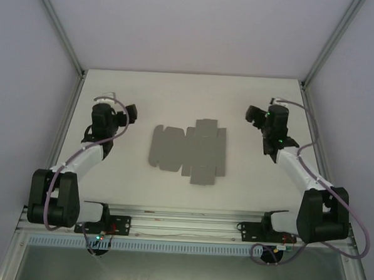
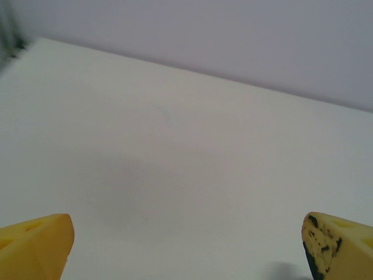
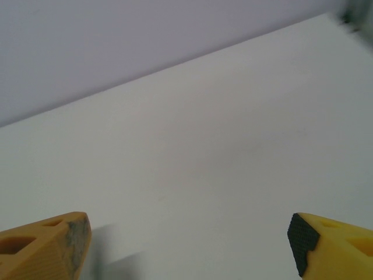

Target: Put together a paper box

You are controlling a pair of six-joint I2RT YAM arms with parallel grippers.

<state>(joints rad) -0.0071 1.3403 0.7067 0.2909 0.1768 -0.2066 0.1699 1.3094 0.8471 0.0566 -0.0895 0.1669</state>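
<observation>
The paper box (image 1: pixel 188 151) lies in the top external view as a flat grey die-cut cardboard sheet with flaps, unfolded in the middle of the white table (image 1: pixel 189 96). My left gripper (image 1: pixel 130 114) hovers to the left of the sheet, apart from it. My right gripper (image 1: pixel 254 114) hovers to the right of it, also apart. In the left wrist view the left gripper (image 2: pixel 186 251) is open, its yellow fingertips (image 2: pixel 35 248) wide apart over bare table. In the right wrist view the right gripper (image 3: pixel 189 248) is open too, with only table between its yellow fingertips (image 3: pixel 329 248).
Metal frame posts (image 1: pixel 61 30) and pale walls enclose the table on the left, right and back. An aluminium rail (image 1: pixel 182 224) with the arm bases runs along the near edge. Bare table surrounds the sheet on all sides.
</observation>
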